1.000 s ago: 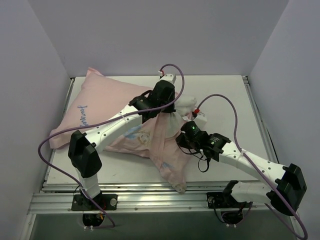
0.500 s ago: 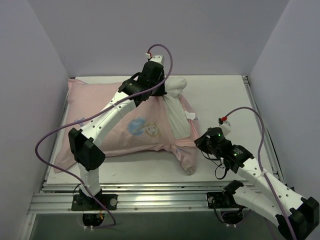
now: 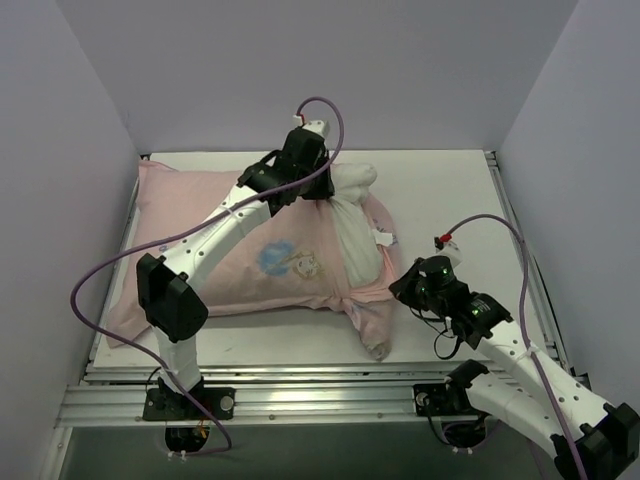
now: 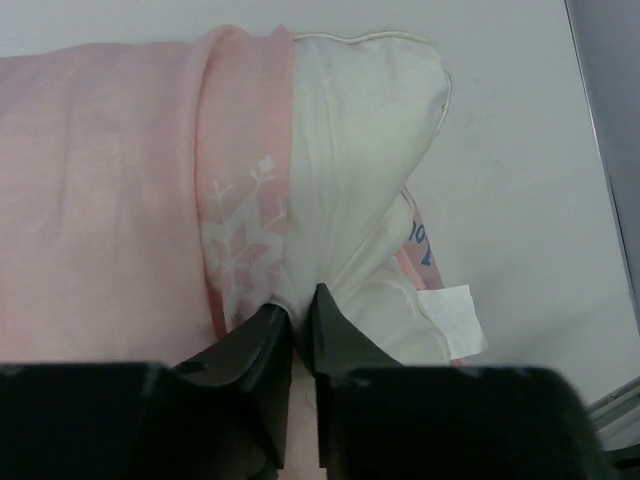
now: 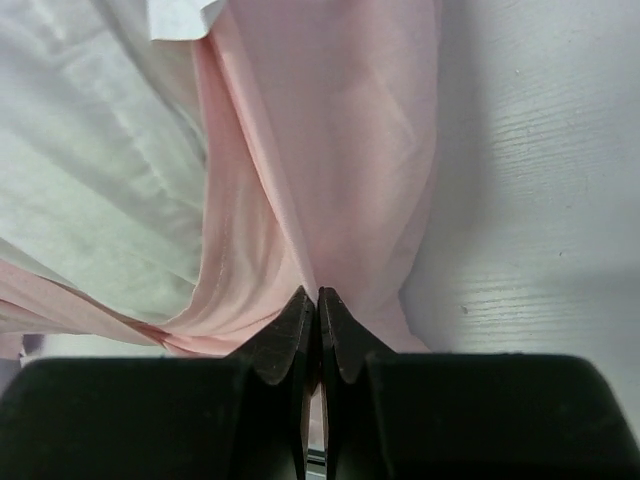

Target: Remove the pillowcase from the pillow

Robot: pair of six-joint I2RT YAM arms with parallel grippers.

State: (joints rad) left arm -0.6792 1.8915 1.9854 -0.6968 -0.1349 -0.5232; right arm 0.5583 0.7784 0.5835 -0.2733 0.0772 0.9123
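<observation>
left end effector (image 4: 302, 300) pinches pillow (image 4: 355, 140), right end effector (image 5: 317, 300) pinches pillowcase (image 5: 335, 150).

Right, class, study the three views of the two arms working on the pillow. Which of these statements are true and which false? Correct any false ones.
1. The left gripper is pinched shut on the white pillow. True.
2. The right gripper hangs open, holding nothing. False: it is shut on a fold of the pink pillowcase.
3. The pillow lies fully out of the pillowcase. False: only its end on the right arm's side is bare; the rest is inside the cover.
4. In the top view, a printed figure shows on the pillowcase's upper face. True.
</observation>
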